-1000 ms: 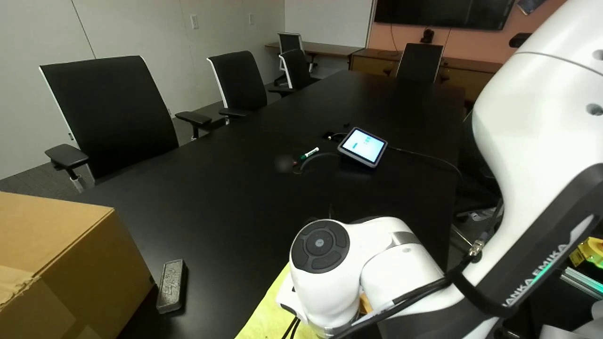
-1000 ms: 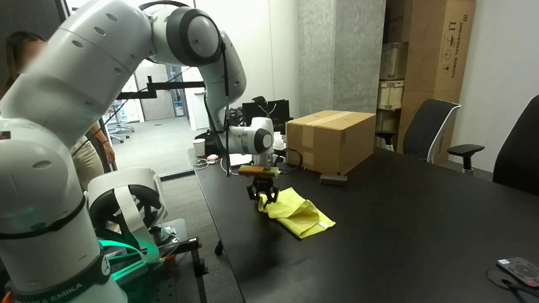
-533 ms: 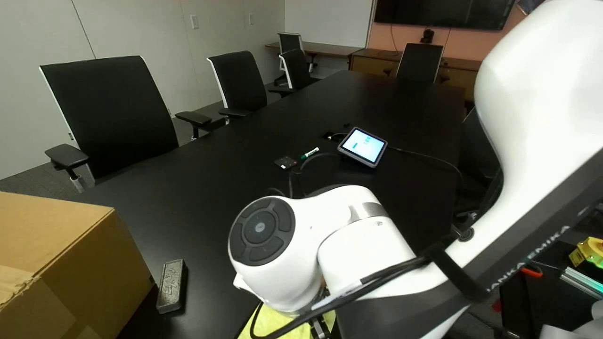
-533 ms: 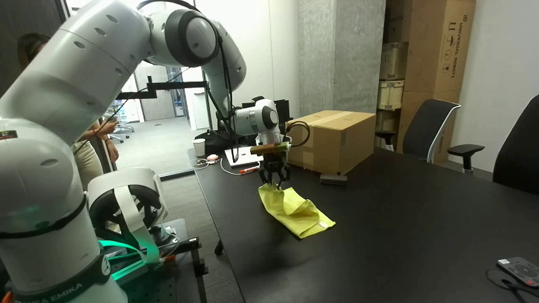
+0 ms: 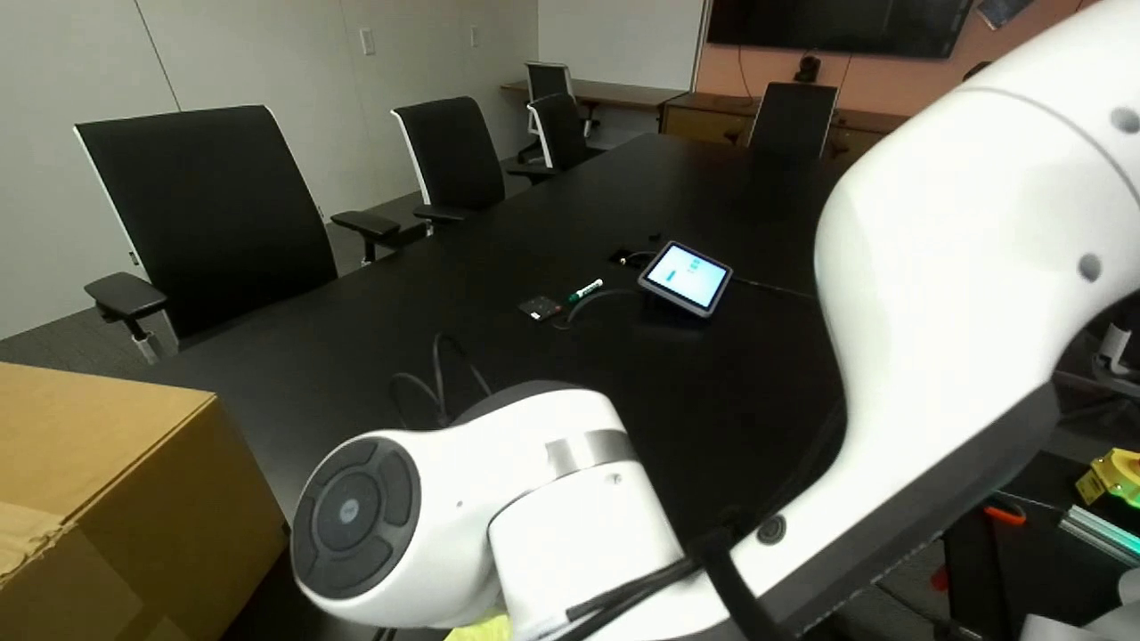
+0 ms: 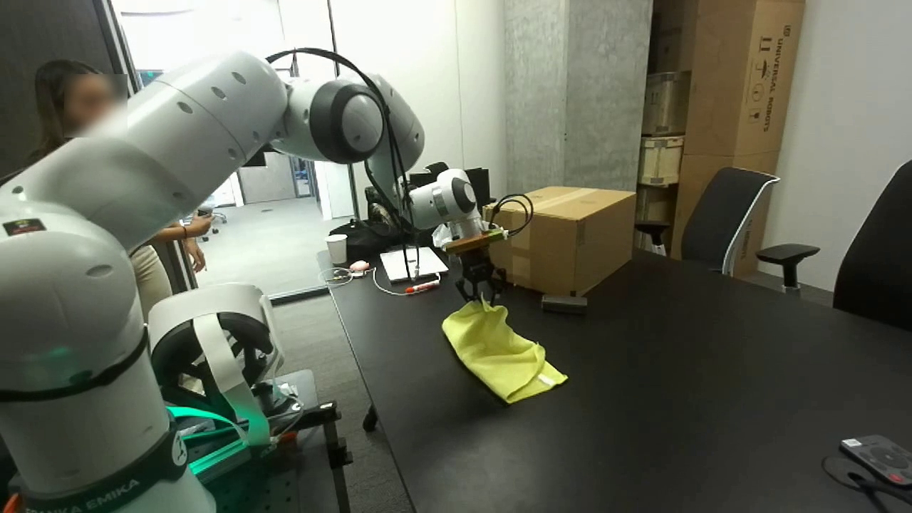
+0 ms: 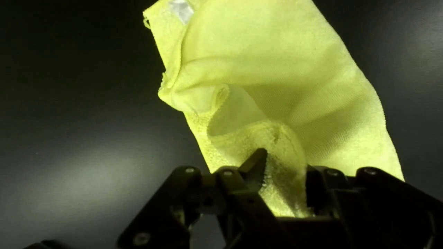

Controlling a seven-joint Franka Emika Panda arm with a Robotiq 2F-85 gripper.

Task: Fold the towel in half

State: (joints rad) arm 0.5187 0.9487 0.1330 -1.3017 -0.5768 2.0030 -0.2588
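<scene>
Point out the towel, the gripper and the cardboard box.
Towel (image 6: 497, 356): in an exterior view, middle of its top layer.
Gripper (image 7: 285, 167): in the wrist view, midway between its fingertips.
Cardboard box (image 5: 169, 525): in an exterior view, its shaded side.

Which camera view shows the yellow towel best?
The wrist view: the yellow towel is largest there, though cropped. In an exterior view it is smaller, nearly whole; in an exterior view, only a sliver shows.

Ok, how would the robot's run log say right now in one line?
yellow towel: part bunched and raised, white-tagged end on black table | jaws: closed on bunched part | fold: looks unfinished
</scene>
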